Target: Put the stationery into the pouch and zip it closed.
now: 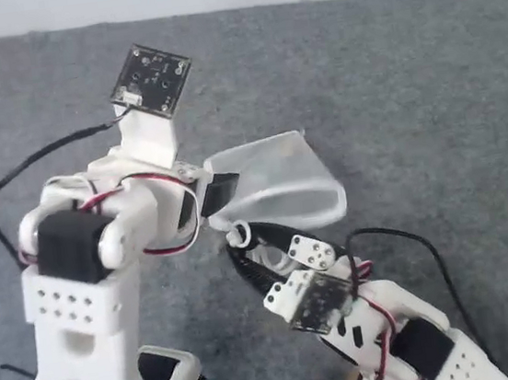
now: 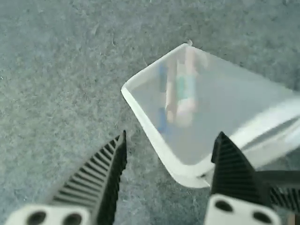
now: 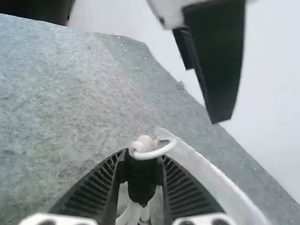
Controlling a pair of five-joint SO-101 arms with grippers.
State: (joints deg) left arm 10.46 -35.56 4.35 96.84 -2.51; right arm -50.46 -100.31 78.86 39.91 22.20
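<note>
The translucent pouch (image 1: 281, 187) hangs from my right gripper over the grey felt table. Through its wall (image 2: 211, 117) I see stationery (image 2: 178, 93): a blue pen and some pale and green pieces. My left gripper (image 2: 171, 154) stands open just over the pouch's near corner, one finger (image 2: 110, 173) off to the side and the other (image 2: 229, 164) over the pouch's edge. In the high view the left gripper (image 1: 220, 192) sits at the pouch's left end. My right gripper (image 3: 143, 180) is shut on the black zipper pull (image 3: 142, 176) with its white ring (image 3: 151, 147), and shows at the pouch's front-left corner (image 1: 241, 238).
Grey felt (image 1: 427, 85) covers the table all around the pouch. The left arm's white body (image 1: 78, 267) stands tall at the front left. A black cable (image 1: 418, 244) loops by the right arm. A black finger of the left arm (image 3: 215, 61) hangs over the right gripper.
</note>
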